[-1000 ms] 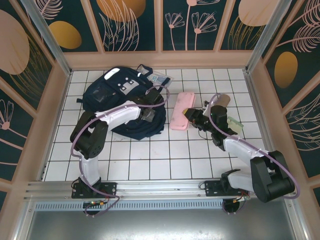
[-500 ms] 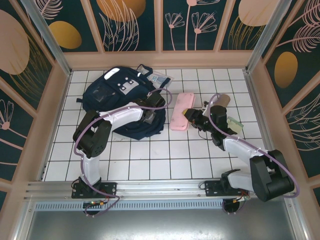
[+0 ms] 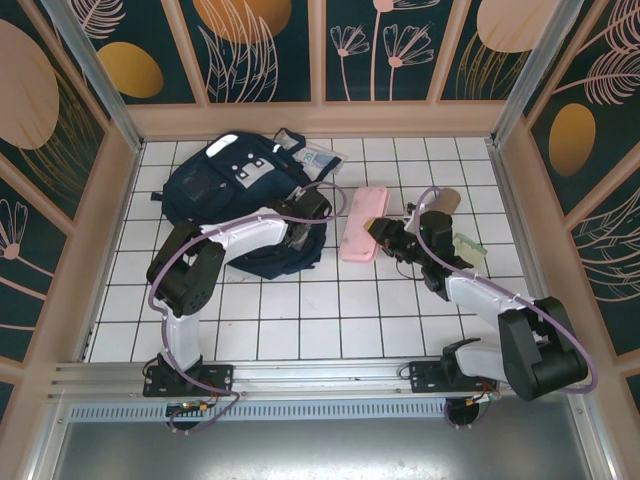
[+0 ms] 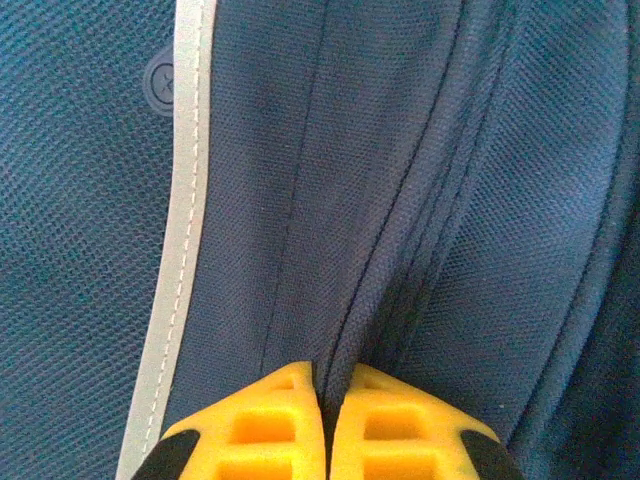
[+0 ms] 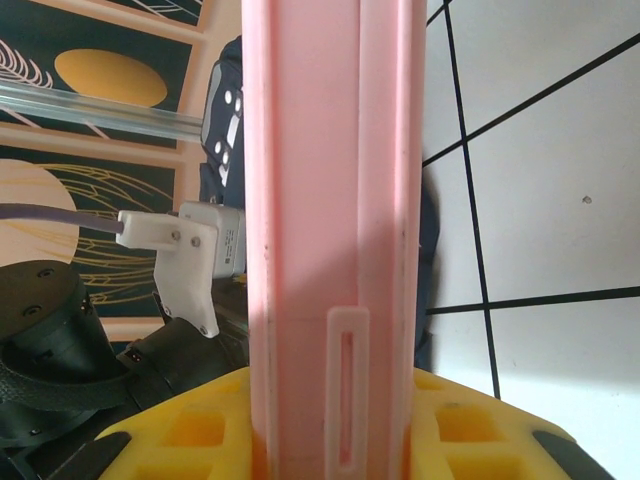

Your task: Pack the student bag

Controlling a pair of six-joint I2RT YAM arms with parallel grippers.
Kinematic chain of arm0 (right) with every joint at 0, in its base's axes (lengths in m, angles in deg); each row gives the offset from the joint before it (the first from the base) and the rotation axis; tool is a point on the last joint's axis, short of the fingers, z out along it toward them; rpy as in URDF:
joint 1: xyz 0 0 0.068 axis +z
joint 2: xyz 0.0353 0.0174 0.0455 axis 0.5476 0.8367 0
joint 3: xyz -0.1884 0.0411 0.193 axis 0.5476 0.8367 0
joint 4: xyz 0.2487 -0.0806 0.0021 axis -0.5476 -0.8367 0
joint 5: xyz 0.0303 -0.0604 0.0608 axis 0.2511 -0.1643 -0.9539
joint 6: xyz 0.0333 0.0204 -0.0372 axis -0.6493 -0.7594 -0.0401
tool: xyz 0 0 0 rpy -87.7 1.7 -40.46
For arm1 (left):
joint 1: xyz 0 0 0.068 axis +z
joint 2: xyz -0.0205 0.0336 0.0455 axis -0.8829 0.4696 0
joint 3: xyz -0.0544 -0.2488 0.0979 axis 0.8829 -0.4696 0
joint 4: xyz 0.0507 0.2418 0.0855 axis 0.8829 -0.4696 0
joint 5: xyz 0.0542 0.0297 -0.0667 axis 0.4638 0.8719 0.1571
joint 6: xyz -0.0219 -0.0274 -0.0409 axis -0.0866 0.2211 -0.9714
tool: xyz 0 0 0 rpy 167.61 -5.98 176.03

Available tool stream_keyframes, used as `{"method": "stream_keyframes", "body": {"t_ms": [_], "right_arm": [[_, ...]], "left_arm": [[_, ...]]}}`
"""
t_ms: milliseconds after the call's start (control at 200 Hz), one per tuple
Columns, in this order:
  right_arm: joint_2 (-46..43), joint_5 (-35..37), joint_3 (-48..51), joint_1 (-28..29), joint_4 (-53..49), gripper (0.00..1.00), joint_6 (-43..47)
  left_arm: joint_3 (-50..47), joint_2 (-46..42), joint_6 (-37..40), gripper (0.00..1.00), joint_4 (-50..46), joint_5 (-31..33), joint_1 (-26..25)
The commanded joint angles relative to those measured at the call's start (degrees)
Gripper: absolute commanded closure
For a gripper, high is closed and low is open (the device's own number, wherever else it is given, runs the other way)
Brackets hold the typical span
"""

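Pinching a seam fold of the bag [image 3: 215, 190], which lies far-left on the table [image 3: 330, 300], left end effector [image 4: 322, 420] is fully closed, right end effector [image 5: 335, 440] clamps a pink case [image 5: 330, 200]; bag looks soft and floppy, best gripped at seams or straps.

The near tiles [image 3: 330, 320] lie open; the student bag [image 3: 205, 190] and pink case [image 3: 360, 215] crowd the far half.
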Motion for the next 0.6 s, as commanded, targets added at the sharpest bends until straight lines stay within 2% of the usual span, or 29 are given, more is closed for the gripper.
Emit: {"method": "stream_keyframes", "body": {"t_ms": [0, 295, 530, 595], "right_arm": [[0.7, -1.1, -1.8, 0.8, 4.9, 0.8, -0.3], [8.6, -1.3, -7.7, 6.0, 10.6, 0.81, -2.9], [20.8, 0.1, -16.9, 12.5, 16.4, 0.81, -7.2], [24.7, 2.7, -19.4, 14.5, 15.9, 0.83, -9.9]], "left_arm": [[-0.1, -4.0, -1.6, 1.0, -1.7, 7.2, 1.1], [10.0, -17.0, -5.1, 1.0, -7.4, 7.3, 2.0], [16.3, -21.5, -10.7, 1.0, -11.2, 0.7, 3.5], [17.1, -22.2, -12.3, 1.0, -11.1, -0.5, 3.5]]}}
